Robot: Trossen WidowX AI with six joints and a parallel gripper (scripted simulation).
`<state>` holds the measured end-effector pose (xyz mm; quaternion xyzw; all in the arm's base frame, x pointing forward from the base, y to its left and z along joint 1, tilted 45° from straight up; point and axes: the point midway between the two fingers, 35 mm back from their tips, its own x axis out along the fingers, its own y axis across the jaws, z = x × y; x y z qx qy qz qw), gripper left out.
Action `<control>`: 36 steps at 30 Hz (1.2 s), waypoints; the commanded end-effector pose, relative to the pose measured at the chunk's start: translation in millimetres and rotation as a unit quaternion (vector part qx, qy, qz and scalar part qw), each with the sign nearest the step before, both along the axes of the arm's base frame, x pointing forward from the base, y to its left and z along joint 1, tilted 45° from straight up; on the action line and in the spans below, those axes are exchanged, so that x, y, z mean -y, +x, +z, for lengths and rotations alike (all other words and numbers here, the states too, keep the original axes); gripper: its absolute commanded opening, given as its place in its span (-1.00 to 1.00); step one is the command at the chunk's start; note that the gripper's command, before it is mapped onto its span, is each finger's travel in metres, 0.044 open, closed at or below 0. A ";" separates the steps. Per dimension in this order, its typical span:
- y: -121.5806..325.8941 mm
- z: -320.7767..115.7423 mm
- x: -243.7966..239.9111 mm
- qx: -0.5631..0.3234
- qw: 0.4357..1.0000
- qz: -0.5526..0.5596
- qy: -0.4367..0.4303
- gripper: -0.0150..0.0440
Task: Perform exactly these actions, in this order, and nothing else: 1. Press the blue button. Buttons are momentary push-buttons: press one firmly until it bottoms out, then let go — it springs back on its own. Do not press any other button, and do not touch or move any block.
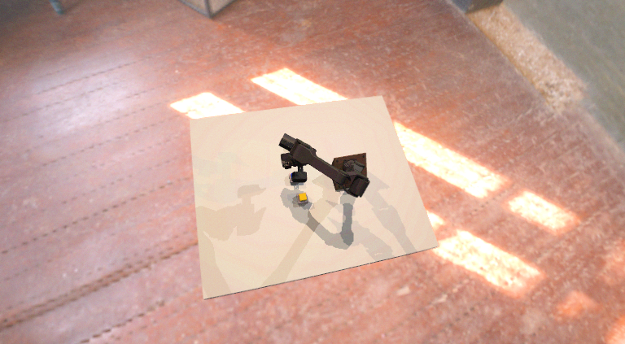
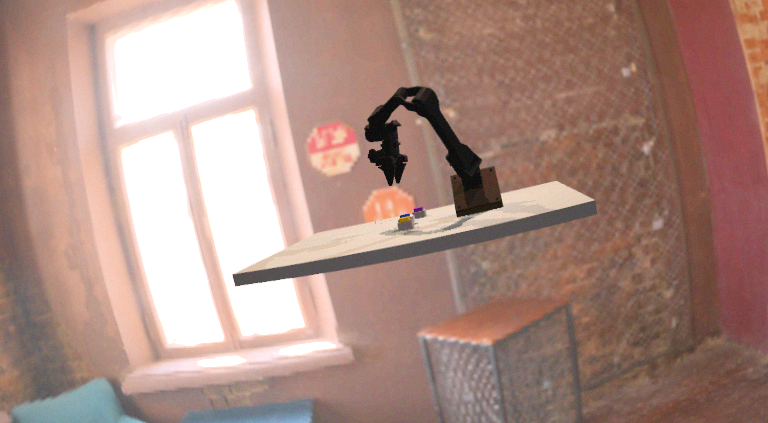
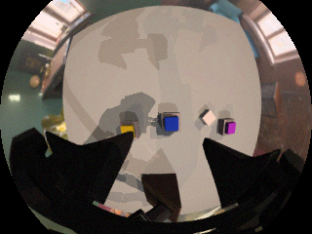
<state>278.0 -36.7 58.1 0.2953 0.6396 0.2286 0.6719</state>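
Observation:
The blue button [image 3: 171, 123] sits on its grey base near the middle of the wrist view. In the exterior view only a bit of blue [image 2: 404, 215] shows behind the yellow button, and in the top view the gripper hides nearly all of it. My gripper [image 2: 394, 184] [image 3: 170, 139] is open and empty, pointing down well above the table. In the wrist view its fingertips stand apart on either side, just below the blue button.
A yellow button [image 1: 302, 197] [image 2: 403, 220] [image 3: 127, 130] sits on one side of the blue one. A small white block [image 3: 209, 117] and a magenta button [image 2: 418, 209] [image 3: 230, 128] are on the other side. All stand on the pale table [image 1: 230, 137] [image 2: 543, 192].

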 end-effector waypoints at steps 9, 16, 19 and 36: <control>-4.9 -27.4 -5.7 0.003 0.995 0.100 0.003 0.86; -8.5 -71.4 -49.0 0.003 0.995 0.100 0.005 0.24; -8.5 -71.4 -49.0 0.003 0.995 0.100 0.005 -0.03; -8.5 -72.2 -49.8 0.003 0.995 0.100 0.005 -0.42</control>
